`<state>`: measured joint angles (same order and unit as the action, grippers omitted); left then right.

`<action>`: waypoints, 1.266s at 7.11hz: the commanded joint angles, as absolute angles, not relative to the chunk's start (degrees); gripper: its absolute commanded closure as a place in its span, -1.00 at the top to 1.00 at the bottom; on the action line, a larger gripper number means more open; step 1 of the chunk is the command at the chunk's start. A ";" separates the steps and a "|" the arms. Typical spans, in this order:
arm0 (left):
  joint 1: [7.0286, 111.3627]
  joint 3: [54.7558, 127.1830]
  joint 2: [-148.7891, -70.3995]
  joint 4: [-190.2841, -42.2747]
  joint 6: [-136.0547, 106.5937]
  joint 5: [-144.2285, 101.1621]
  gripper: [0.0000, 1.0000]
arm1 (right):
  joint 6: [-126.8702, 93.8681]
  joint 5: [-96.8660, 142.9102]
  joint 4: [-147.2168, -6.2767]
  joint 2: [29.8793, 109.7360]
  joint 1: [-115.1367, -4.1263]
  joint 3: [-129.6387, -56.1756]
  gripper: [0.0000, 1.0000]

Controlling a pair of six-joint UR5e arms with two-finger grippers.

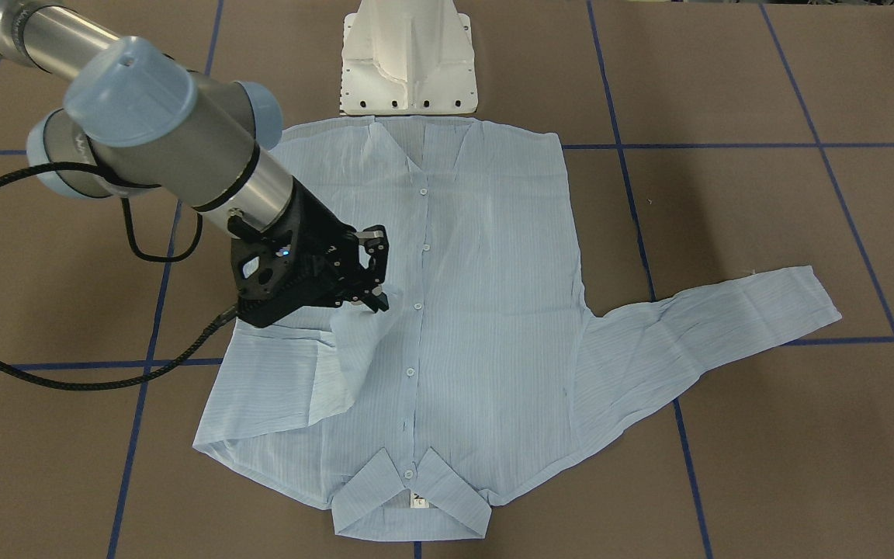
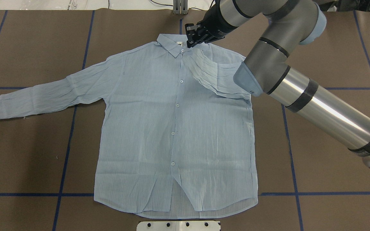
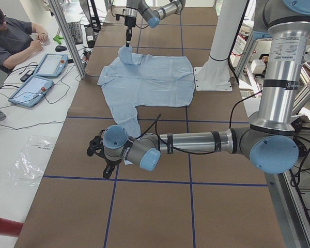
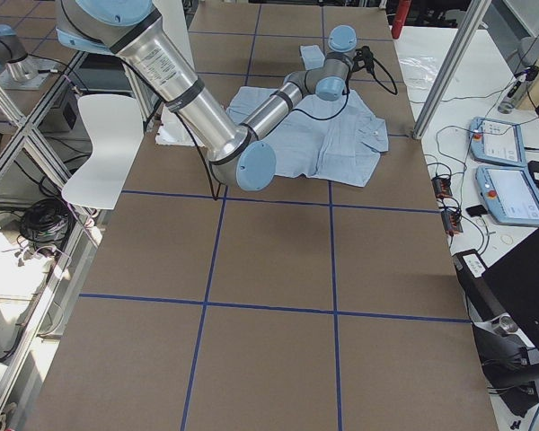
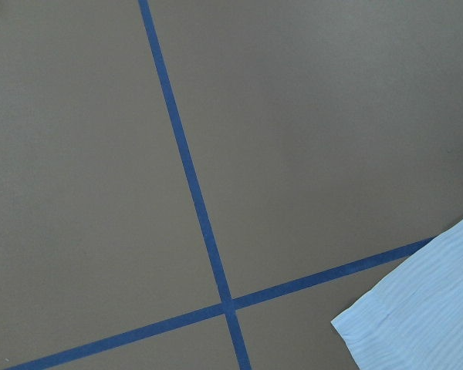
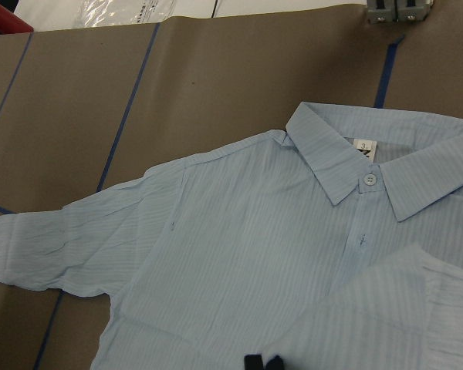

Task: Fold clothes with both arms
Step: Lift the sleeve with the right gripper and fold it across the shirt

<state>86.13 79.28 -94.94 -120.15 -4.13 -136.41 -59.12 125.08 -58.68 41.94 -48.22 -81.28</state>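
Note:
The light-blue shirt point(image 2: 159, 128) lies flat and buttoned on the brown table, collar point(image 2: 172, 46) away from the robot. My right gripper point(image 2: 193, 38) is shut on the cuff of the right sleeve point(image 2: 210, 72), which is folded across the chest towards the collar; its fingertips point(image 6: 262, 362) sit together on the fabric. In the front view that gripper point(image 1: 373, 299) holds the sleeve raised high above the table. The left sleeve point(image 2: 53, 93) stretches out flat. My left gripper point(image 3: 101, 155) hovers by that sleeve's cuff point(image 5: 417, 316); it is open.
The white pedestal base point(image 1: 408, 62) stands just behind the shirt's hem. Blue tape lines point(image 5: 185, 169) cross the brown table. A person point(image 3: 10, 36) sits at a side table with tablets point(image 3: 33, 88) beyond metal frame posts.

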 commanded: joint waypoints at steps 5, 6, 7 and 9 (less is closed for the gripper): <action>86.04 77.70 -95.71 -120.41 -4.13 -136.32 0.99 | -58.27 114.19 -58.89 26.66 -37.99 -57.44 -1.00; 86.04 77.26 -96.23 -120.50 -4.13 -136.32 0.99 | -57.75 109.99 -58.71 24.28 -35.53 -54.43 -1.00; 86.04 76.91 -96.68 -120.50 -4.22 -136.32 0.99 | -57.83 104.03 -57.75 23.04 -33.07 -53.45 0.98; 86.04 76.90 -96.68 -120.59 -4.83 -136.41 0.99 | -57.83 101.16 -56.78 22.68 -32.08 -52.30 1.00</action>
<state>86.05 76.97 -96.61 -120.55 -4.36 -136.34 -57.85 103.03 -57.21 23.07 -32.80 -53.02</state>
